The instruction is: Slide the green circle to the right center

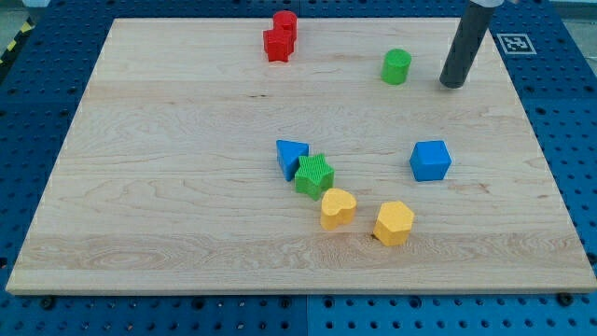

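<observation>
The green circle [395, 66], a short green cylinder, stands on the wooden board [168, 187] near the view's top, right of centre. My tip [452, 84] rests on the board just to the right of the green circle, a small gap apart from it. The dark rod rises from there toward the view's top edge.
Two red blocks [280, 37] touch each other at the top centre. A blue cube [430, 160] sits right of centre. A blue triangle [290, 156], a green star [314, 175], a yellow heart [337, 207] and a yellow hexagon [394, 222] cluster below centre.
</observation>
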